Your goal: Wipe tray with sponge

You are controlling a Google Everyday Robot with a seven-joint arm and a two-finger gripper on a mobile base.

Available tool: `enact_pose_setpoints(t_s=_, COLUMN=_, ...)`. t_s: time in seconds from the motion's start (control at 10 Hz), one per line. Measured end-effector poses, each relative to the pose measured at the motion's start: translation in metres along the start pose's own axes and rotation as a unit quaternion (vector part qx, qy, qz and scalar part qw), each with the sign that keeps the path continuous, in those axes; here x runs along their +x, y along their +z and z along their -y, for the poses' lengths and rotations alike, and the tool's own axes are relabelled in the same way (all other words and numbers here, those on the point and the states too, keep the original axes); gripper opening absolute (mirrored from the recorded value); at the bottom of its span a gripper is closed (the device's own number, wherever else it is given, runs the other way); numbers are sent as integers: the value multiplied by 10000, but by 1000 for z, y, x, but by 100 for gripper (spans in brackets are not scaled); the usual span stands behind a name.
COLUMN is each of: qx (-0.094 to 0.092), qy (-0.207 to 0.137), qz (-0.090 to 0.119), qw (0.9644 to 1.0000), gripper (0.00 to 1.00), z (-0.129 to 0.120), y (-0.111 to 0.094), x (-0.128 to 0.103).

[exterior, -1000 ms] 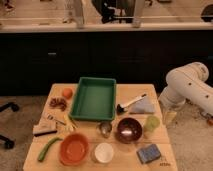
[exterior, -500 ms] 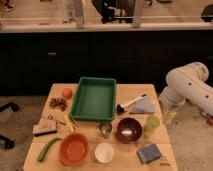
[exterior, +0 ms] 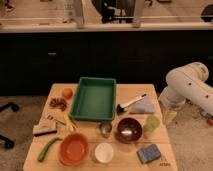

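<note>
Gripper (exterior: 169, 114) hangs wide and empty off the table (exterior: 127, 92) at 3 o'clock; best it drops squarely over the sponge (exterior: 149, 153) at 5 o'clock, pinching its sides, before reaching the tray (exterior: 94, 98) toward 12.

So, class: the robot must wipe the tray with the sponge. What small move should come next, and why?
Probably bring the gripper, hanging beside the right edge of the table, over the sponge at the front right corner. The sponge lies untouched, and the tray cannot be wiped without it.
</note>
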Motion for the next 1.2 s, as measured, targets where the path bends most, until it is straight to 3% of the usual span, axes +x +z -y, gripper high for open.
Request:
enact_pose_setpoints(t_s=0.4, qx=14, qy=-98, qz=92, qw=9999, gripper=80, z=-3, y=-1, x=3)
enact_pose_setpoints(t_s=0.9, qx=18, qy=-558, qz=199, qw=9982, gripper=80, z=-32, y=6, x=36)
enact_pose_setpoints(t_s=1.2, qx=20, qy=-937, qz=327, qw=9951, gripper=80, z=-57, y=16, x=41)
